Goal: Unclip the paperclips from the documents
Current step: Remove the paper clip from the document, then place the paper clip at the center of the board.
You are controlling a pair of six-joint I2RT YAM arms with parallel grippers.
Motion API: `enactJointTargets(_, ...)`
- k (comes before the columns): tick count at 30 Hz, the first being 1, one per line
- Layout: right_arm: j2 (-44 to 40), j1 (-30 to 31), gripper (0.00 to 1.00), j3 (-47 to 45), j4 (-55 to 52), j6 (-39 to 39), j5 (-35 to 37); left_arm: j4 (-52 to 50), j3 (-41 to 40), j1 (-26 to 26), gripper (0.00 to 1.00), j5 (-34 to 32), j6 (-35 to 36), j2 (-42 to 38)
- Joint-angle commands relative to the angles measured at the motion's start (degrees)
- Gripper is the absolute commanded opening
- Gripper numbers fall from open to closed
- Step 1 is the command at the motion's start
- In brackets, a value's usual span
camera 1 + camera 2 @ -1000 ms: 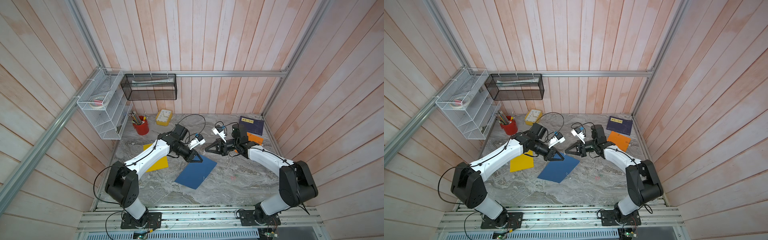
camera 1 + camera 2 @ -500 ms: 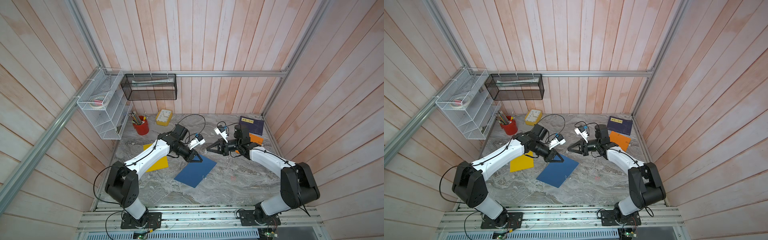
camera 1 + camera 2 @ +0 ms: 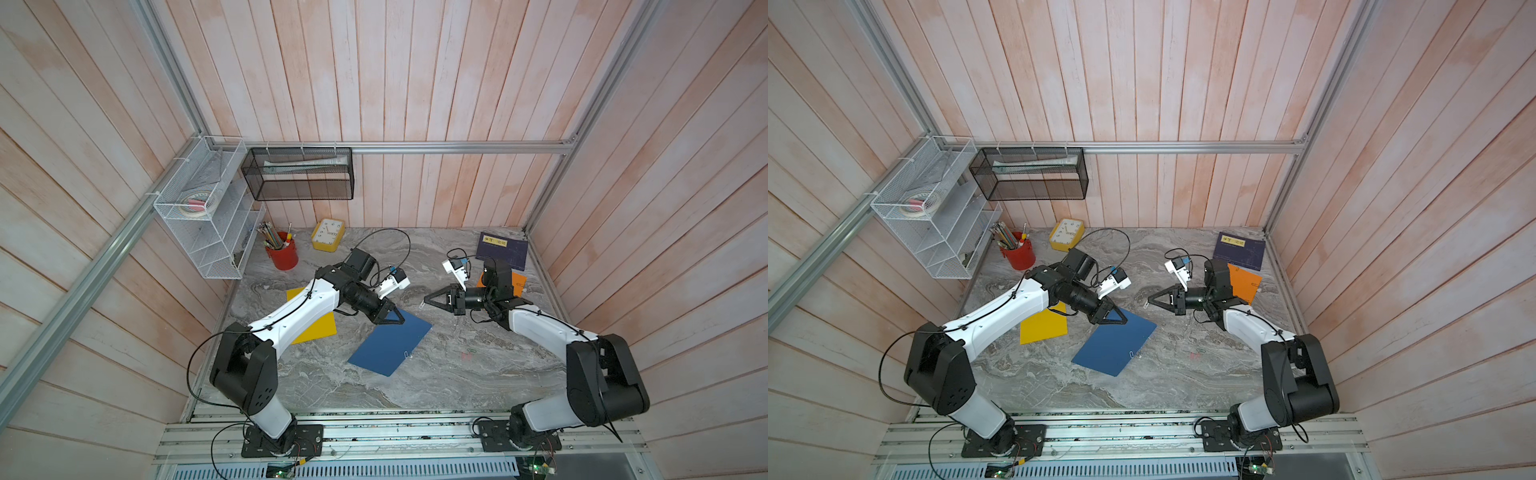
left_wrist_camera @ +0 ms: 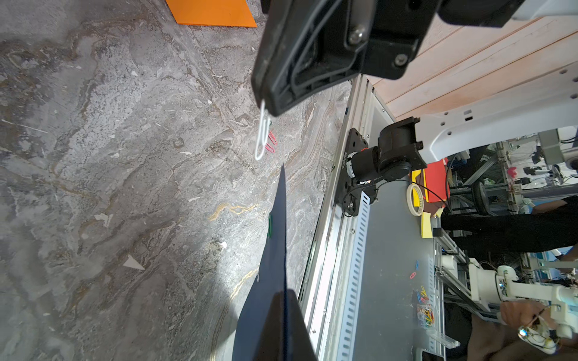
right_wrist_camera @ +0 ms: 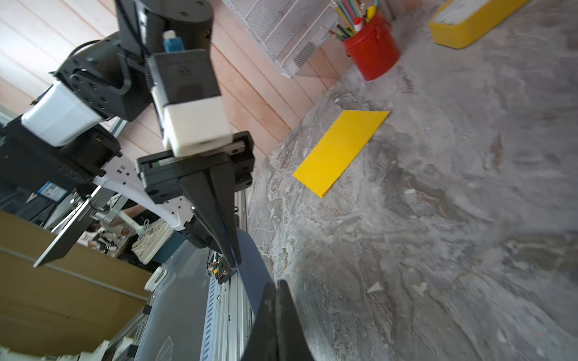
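A silver clip (image 4: 262,134) dangles free of the paper, pinched at one end by the right gripper (image 3: 425,300), which is clenched on it just off the blue sheet's (image 3: 390,347) 1 o'clock corner. The left gripper (image 3: 401,322) is clamped on that corner, which looks bowed upward. A second clip (image 3: 407,354) sits on the sheet's 4 o'clock edge. The yellow sheet (image 3: 318,330) lies at 9 o'clock and the orange sheet (image 3: 1245,282) at 2.

Best now, I judge: carry the clip clear and drop it by the red clip (image 4: 271,146) and green clip (image 4: 270,225) at 3 o'clock. Both arms reach in high above the table, with their fingers pointing toward each other.
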Motion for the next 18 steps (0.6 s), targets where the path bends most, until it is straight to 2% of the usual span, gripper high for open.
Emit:
enactJointTargets(1, -2.1, -2.3, 0.00, -3.4, 5.5, 4.8, 3.1, 0.4, 0.2, 0.0, 0.00, -1.1, 0.9, -0.5)
enactJointTargets(4, -4.0, -4.7, 0.00, -7.9, 10.4, 10.1, 6.1, 0.8, 0.3, 0.1, 0.00, -1.3, 0.7, -0.7)
enactJointTargets(7, -6.0, -7.0, 0.00, -11.8, 10.3, 12.3, 10.3, 1.8, 0.2, 0.4, 0.00, -1.4, 0.3, -1.1)
enactJointTargets(13, -10.8, -11.4, 0.00, -21.5, 7.1, 16.3, 19.7, 4.6, -0.1, 1.3, 0.00, -2.3, -1.3, -2.4)
enactJointTargets(18, -15.1, -14.0, 0.00, -27.8, -0.2, 16.3, 26.7, 7.4, -0.9, 1.9, 0.00, -2.7, -2.6, -3.7)
